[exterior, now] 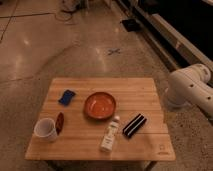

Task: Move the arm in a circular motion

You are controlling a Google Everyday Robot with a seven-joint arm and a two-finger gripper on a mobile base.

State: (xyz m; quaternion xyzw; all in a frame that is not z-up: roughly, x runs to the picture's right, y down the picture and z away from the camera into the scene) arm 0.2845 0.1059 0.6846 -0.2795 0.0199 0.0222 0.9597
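The glossy white arm shows at the right edge of the camera view, beside the right side of the wooden table. Only thick tubular segments and a rounded joint are in view. The gripper is out of view, past the right edge of the frame. On the table stand an orange bowl, a white cup, a white bottle, a blue sponge, a small red object and a black-and-white striped object.
The table stands on a polished speckled floor with a blue cross mark behind it. A dark ledge with a light rail runs along the upper right. Cables lie at the top left.
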